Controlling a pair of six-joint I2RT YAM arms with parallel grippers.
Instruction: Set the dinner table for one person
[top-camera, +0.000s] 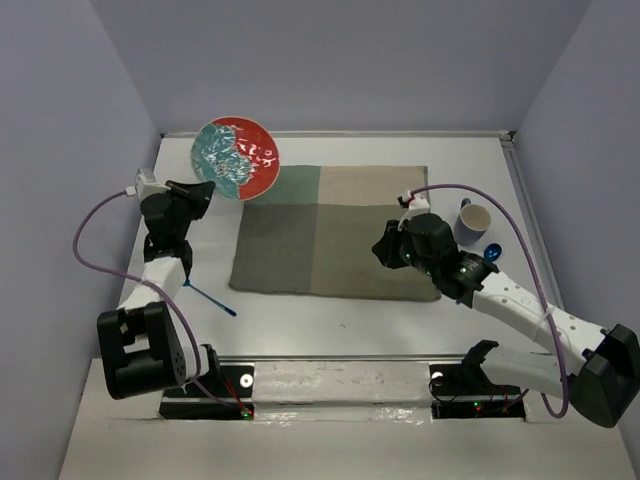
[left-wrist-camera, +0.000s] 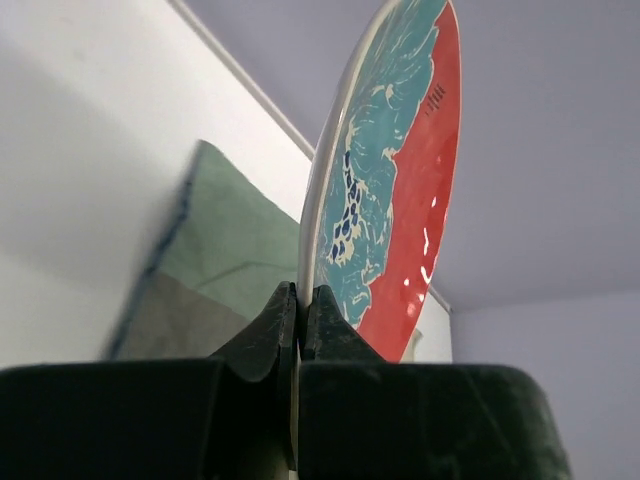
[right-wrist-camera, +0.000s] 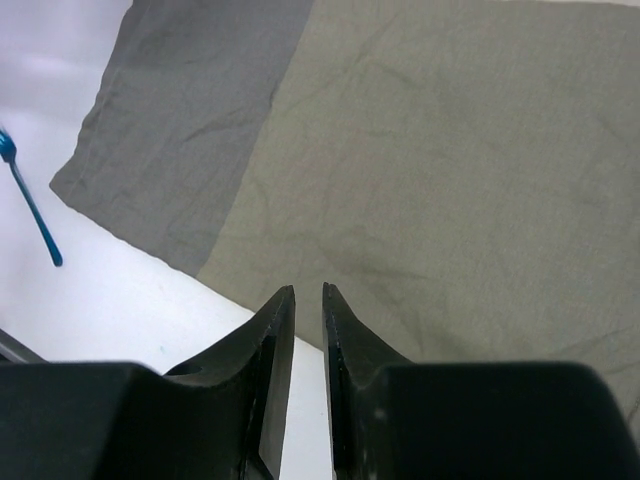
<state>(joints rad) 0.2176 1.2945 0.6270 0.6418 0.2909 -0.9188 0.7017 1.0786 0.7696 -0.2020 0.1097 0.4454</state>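
Observation:
A round plate (top-camera: 236, 158), red and teal, is held off the white dinner table (top-camera: 300, 325) above its back left corner. My left gripper (top-camera: 205, 192) is shut on the plate's near rim. In the left wrist view the plate (left-wrist-camera: 400, 170) rises edge-on from the closed left gripper (left-wrist-camera: 300, 292). My right gripper (top-camera: 380, 250) hovers over the front right part of the green-and-beige cloth mat (top-camera: 330, 232). In the right wrist view the right gripper (right-wrist-camera: 308, 290) stands open by a narrow gap, with nothing in it, above the mat's (right-wrist-camera: 430, 170) near edge.
A thin blue utensil (top-camera: 212, 300) lies on the table left of the mat, also in the right wrist view as the same utensil (right-wrist-camera: 30, 205). A lavender mug (top-camera: 473, 220) and a small blue object (top-camera: 491, 254) sit right of the mat. Walls close in on three sides.

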